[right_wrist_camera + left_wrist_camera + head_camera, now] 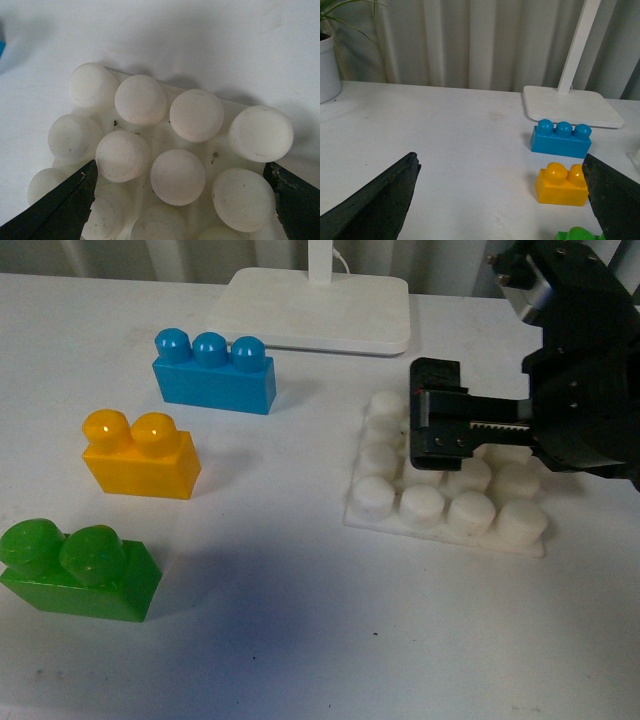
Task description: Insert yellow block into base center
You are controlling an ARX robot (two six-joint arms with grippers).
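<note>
Evidently nothing is inserted yet: the glossy yellow-orange two-stud plastic block (140, 455) sits on the white counter (300, 640), well left of the flat white studded plastic base (400, 523), whose centre is bare beneath the right end effector (437, 420), spread wide and empty like the left end effector (500, 200).

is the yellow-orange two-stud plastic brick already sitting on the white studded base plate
No, the yellow-orange two-stud plastic brick stands on the white table, apart from the white studded base plate.

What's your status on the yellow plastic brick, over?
Left gripper open. Right gripper open, lowered onto square white studded plastic base. Glossy yellow two-stud plastic brick untouched on table. Base studs bare.
</note>
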